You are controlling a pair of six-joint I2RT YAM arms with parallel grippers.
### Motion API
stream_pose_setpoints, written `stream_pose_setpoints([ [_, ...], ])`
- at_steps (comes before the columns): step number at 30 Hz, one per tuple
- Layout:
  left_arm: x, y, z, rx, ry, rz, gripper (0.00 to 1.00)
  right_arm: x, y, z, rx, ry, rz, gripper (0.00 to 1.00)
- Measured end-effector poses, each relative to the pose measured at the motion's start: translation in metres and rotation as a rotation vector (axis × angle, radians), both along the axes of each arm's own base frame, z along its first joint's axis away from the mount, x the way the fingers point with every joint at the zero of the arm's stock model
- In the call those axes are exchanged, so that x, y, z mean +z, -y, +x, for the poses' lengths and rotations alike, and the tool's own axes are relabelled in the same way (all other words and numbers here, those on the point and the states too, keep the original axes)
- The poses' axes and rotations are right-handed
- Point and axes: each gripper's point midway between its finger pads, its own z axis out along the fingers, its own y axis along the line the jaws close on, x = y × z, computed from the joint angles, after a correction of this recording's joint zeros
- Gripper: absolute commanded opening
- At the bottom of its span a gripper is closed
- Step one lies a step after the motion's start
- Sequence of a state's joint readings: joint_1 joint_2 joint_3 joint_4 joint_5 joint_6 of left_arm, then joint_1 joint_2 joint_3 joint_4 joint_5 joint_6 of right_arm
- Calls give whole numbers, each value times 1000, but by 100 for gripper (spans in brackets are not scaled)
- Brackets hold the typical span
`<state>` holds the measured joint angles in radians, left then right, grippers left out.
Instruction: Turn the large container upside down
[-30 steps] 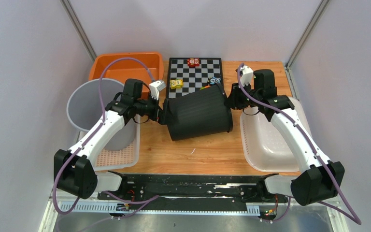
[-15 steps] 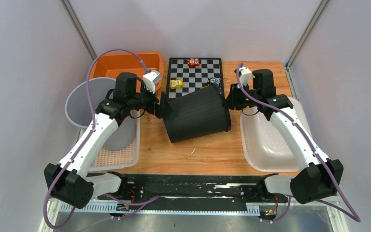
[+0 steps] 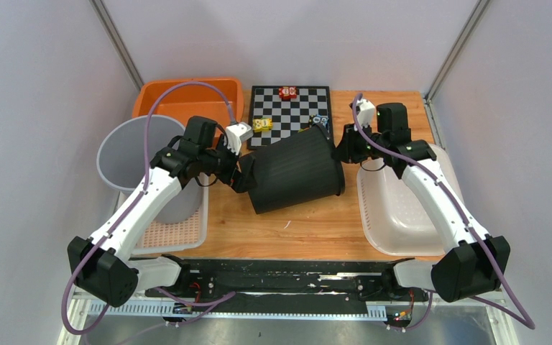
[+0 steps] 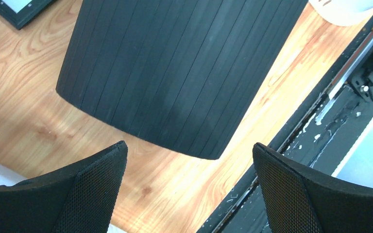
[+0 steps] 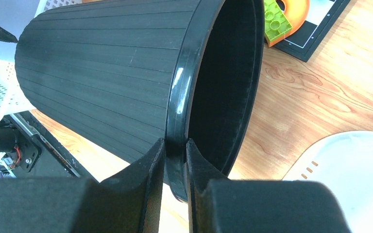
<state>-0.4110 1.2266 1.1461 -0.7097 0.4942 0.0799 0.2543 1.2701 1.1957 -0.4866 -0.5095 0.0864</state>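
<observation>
The large container (image 3: 295,172) is a black ribbed bin lying on its side on the wooden table, mouth toward the right. My right gripper (image 3: 339,149) is shut on its rim; in the right wrist view the fingers (image 5: 155,160) pinch the glossy lip of the container (image 5: 102,73) from outside and inside. My left gripper (image 3: 243,171) hangs open at the bin's closed end. In the left wrist view its gripper (image 4: 189,146) spans wide just off the base edge of the container (image 4: 175,73), with nothing between the fingers.
A grey bin (image 3: 133,154) stands on a white perforated tray (image 3: 180,231) at left, with an orange tub (image 3: 187,97) behind. A checkerboard (image 3: 291,111) with small toys lies at the back. A white basin (image 3: 402,215) sits at right. A black rail (image 3: 295,273) runs along the front.
My left arm rose and shifted slightly at the bin's closed end, staying open. The right gripper and the bin barely moved.
</observation>
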Motion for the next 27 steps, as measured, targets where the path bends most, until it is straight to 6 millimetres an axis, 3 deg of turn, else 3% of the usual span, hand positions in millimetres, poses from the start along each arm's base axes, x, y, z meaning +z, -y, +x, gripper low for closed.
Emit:
stream_pose_setpoints([
  [12, -8, -7, -11, -12, -45, 45, 100, -2, 0, 1, -2, -4, -1, 8],
  [21, -22, 13, -20, -68, -108, -61, 100, -2, 1, 3, -1, -7, 4, 6],
  [27, -20, 26, -21, -61, -138, -163, 100, -1, 7, 13, -19, -23, 26, 5],
])
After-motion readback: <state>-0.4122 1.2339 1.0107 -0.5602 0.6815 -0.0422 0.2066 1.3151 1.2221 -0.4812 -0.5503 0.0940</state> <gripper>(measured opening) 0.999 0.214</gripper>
